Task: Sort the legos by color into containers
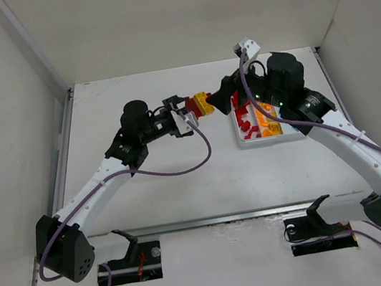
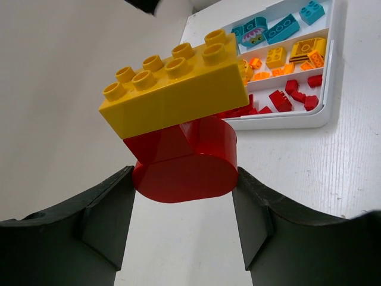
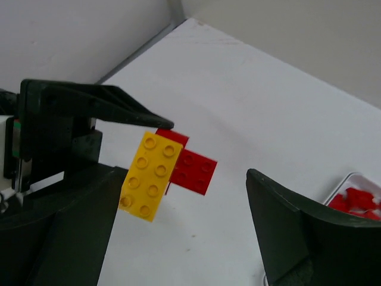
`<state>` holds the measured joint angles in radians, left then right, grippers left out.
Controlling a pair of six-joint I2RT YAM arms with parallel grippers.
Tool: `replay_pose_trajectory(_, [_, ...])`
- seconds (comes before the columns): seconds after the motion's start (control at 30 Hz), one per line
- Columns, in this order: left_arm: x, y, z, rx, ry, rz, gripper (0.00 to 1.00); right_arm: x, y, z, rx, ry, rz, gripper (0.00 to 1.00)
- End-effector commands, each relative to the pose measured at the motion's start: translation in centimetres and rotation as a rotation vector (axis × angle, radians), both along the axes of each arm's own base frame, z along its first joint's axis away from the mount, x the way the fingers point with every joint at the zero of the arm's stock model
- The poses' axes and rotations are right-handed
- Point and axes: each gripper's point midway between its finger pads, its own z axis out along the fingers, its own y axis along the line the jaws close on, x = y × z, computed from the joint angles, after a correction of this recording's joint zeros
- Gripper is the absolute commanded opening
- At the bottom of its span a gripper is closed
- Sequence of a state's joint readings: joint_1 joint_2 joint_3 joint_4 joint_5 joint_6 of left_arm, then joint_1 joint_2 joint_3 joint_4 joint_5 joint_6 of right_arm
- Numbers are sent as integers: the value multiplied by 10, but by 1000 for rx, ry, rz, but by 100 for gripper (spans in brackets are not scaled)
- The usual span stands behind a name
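Legos: red piece (image 2: 184, 170) was pinched in left tool (image 2: 181, 199), clear of the desk (image 2: 333, 185), yellow brick (image 2: 172, 89) stuck on top. Right tool (image 3: 178, 232) was spread wide, fingers short of the yellow brick; no contact yet. Beyond, white tray (image 2: 326, 110): red bricks in the compartment closest to left tool, orange-yellow middle, blue farthest.

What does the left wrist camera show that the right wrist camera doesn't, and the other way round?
Only the left wrist view shows all three compartments of the tray: cyan pieces, orange and yellow pieces, red pieces. Only the right wrist view shows the right gripper, open, its fingers not yet around the yellow brick. Both show that yellow brick stuck on a round red piece, which the left gripper clamps.
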<state>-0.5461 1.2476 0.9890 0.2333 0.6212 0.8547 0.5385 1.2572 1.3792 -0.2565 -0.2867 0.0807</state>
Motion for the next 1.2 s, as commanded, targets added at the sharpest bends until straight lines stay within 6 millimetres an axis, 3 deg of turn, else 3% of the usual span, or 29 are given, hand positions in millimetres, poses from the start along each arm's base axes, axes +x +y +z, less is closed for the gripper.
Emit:
replay_pose_trajectory(0.0, [-4,1,31,-63,-37,4,0,-20,16,18,130,34,86,89])
replay_pose_trajectory(0.3, [2,8,21,-53,-33,59,0,-17,34,3,151,124,119,84])
replay_pose_trajectory(0.47, [2,10,21,-57,-40,70,0,2,43,-24,123,186,87,79])
replay_pose_trajectory(0.6, [-1,11,17,-61,-32,71,0,13,44,-23,133,187,54,75])
replay_pose_trajectory(0.7, [-1,13,17,-64,-39,80,0,13,49,-19,138,178,64,65])
replay_pose_trajectory(0.83, [3,16,17,-73,-40,108,0,15,54,-26,119,171,92,43])
replay_pose_trajectory(0.87, [3,16,12,-67,-31,108,0,10,57,-25,121,176,125,29])
replay_pose_trajectory(0.97, [3,18,7,-60,-23,119,0,5,62,-30,111,184,172,10])
replay_pose_trajectory(1.07, [6,20,6,-63,-17,143,0,3,64,-28,111,172,197,0])
replay_pose_trajectory(1.17, [7,20,-5,-38,-3,142,0,4,58,-39,95,183,184,0])
